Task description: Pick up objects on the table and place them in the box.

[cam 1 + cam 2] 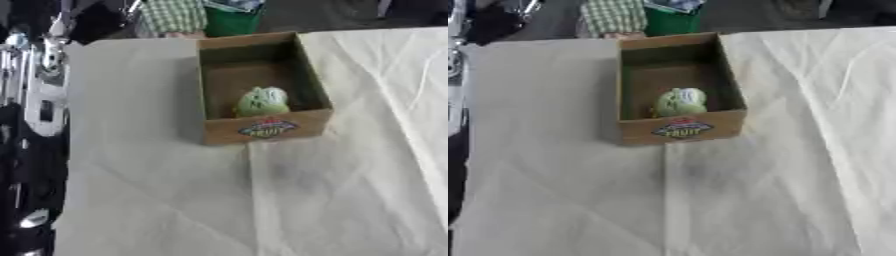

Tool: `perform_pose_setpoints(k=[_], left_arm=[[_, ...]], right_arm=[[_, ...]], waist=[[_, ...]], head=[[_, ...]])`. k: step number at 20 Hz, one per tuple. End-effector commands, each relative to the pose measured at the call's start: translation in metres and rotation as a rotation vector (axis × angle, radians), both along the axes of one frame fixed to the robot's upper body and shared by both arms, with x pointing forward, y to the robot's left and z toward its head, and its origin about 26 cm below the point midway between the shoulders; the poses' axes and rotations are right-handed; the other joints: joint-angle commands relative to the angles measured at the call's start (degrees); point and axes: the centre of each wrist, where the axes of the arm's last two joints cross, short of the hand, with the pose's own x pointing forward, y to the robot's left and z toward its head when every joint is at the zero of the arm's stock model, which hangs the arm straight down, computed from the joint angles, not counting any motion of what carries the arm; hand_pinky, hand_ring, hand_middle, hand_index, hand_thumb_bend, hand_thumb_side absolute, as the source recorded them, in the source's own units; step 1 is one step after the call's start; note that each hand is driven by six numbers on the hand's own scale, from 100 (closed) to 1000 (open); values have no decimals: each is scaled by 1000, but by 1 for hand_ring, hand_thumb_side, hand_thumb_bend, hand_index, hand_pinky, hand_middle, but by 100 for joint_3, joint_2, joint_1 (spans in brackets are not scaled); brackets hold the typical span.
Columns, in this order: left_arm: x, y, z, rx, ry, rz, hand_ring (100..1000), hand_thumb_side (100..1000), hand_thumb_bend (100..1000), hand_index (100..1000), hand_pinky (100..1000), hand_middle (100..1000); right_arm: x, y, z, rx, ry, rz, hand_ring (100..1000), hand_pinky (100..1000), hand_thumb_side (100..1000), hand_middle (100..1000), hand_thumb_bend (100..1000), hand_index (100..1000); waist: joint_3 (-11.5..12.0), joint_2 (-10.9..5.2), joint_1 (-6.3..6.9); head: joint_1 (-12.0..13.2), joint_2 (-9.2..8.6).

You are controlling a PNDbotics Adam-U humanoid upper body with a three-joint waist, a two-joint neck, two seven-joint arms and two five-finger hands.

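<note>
Along the left edge, only silver-and-black arm structure showed; neither hand was visible, so whether the fingers were open or closed could not be told. The cardboard box sat mid-table on the pale cloth, with a green rounded object inside against its near wall. No other objects lay on the cloth. Likely risk: an arm nudging the box and shifting it.

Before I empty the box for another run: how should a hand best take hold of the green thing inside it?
Probably from straight above, fingers closing on the rounded upper sides of the green thing. It sits against the near wall of the open-topped box, whose walls block any sideways approach, so only its top is free.
</note>
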Motion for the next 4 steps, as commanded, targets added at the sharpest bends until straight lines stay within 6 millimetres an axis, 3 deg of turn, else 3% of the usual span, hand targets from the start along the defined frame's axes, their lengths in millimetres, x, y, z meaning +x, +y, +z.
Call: perform_pose_setpoints(k=[1, 4], left_arm=[[-20, 20, 11, -66, -101, 51, 785, 951, 538, 914, 774, 713], [-37, 33, 2, -125, -138, 92, 777, 948, 525, 904, 772, 709]], right_arm=[[-5, -4, 11, -32, -34, -25, 715, 832, 549, 740, 100, 874], [-5, -6, 11, -33, -36, -36, 715, 832, 548, 740, 100, 874]], waist=[[14, -93, -16], [37, -54, -10]], head=[[-31, 25], [-53, 25]])
